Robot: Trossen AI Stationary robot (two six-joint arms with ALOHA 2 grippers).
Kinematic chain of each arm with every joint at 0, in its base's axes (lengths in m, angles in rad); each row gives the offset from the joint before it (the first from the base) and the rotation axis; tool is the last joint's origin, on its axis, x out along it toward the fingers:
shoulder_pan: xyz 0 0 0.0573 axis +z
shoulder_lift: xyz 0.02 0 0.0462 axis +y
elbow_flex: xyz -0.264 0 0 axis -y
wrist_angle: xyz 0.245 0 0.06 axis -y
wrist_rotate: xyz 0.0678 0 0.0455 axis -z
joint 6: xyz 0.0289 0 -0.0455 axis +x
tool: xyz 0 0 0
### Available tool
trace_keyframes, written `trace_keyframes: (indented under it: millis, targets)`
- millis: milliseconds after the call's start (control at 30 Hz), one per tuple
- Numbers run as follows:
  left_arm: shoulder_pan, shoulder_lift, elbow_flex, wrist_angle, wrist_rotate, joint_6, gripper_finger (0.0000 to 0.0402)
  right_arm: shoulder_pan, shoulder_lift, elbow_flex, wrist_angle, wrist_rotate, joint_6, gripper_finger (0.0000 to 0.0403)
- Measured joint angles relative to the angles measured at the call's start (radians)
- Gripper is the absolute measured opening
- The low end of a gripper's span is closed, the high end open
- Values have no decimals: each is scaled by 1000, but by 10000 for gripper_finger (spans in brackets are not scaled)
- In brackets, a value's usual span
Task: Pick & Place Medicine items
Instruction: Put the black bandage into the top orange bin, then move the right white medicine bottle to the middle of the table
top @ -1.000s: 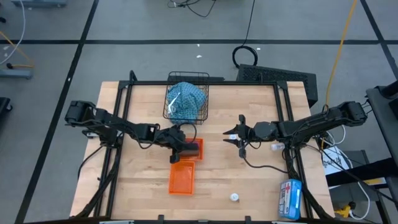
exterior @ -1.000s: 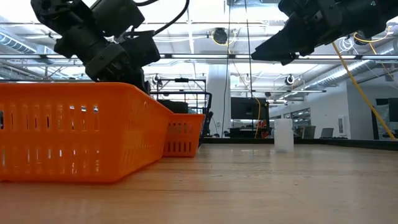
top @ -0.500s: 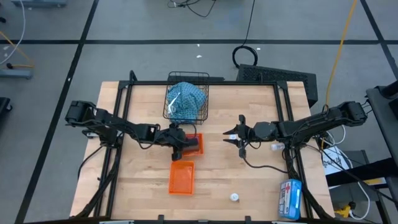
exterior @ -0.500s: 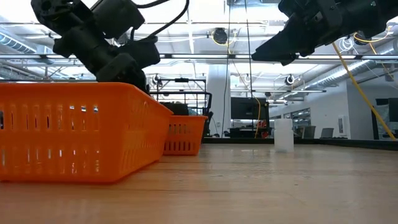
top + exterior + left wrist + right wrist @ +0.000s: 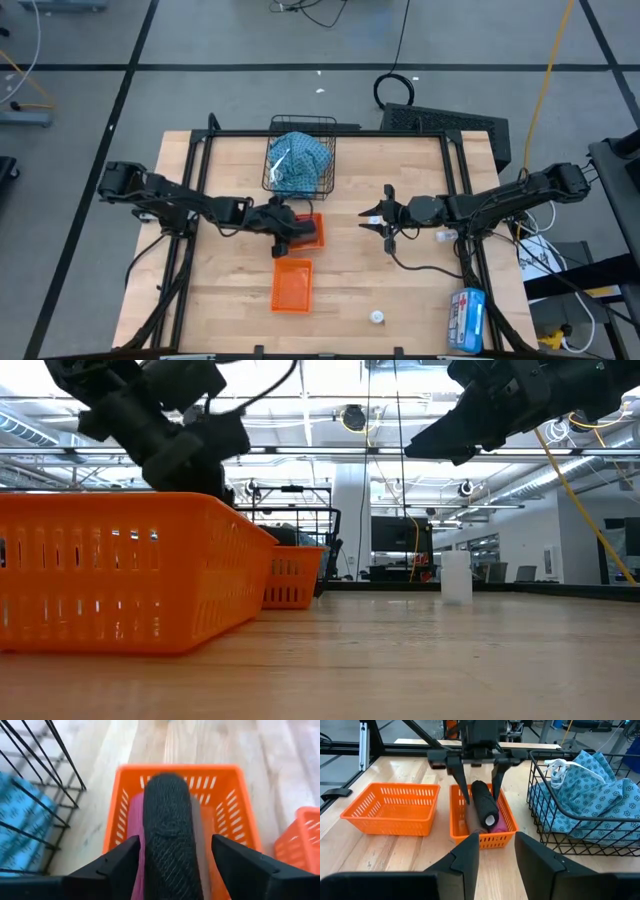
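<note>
Two orange slotted baskets (image 5: pixel 390 808) (image 5: pixel 482 822) sit on the pale, light-grained wood surface (image 5: pixel 400 290). One holds a black oblong (image 5: pixel 484 805) with a woven texture and a pink oblong (image 5: pixel 136 850). A blue pouch (image 5: pixel 590 790) with a dark blue floral print fills the black wire basket (image 5: pixel 301 154). A blue-and-white packet (image 5: pixel 466 318) lies apart.

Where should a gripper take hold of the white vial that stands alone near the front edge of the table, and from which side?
Probably around its round body, coming straight down from above. The white vial stands alone on bare table, apart from the near orange basket and the blue-and-white packet, so both fingers have room to close across it.
</note>
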Motion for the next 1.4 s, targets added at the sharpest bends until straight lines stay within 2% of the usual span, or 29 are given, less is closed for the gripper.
trace_keyframes:
  millis: [167, 567, 700, 933, 1033, 1133, 1200, 1300, 1400]
  targets:
    - [4, -64, 0, -18, -6, 33, 259, 0, 0, 0, 0, 0, 0, 116]
    - [33, -230, 2, -178, -27, 26, 255, 0, 0, 0, -7, 0, 0, 116]
    - [32, -306, 2, -170, -32, 30, 250, 0, -2, 0, -15, 0, 0, 114]
    - [32, -417, 2, -147, -116, 29, 248, 14, -123, 1, -154, -4, 36, 125]
    - [32, -421, 3, -138, -146, 40, 248, 31, -185, 38, -350, -28, 80, 152]
    - [32, -417, 3, -140, -165, 62, 248, 53, -194, 141, -693, -29, 172, 190]
    - [35, -400, 3, -134, -169, 72, 248, 65, -165, 210, -926, -28, 242, 210]
    - [45, -375, 3, -137, -168, 86, 248, 77, -101, 265, -1180, -31, 356, 226]
    - [64, -357, 3, -135, -169, 85, 248, 77, -34, 265, -1361, -106, 449, 227]
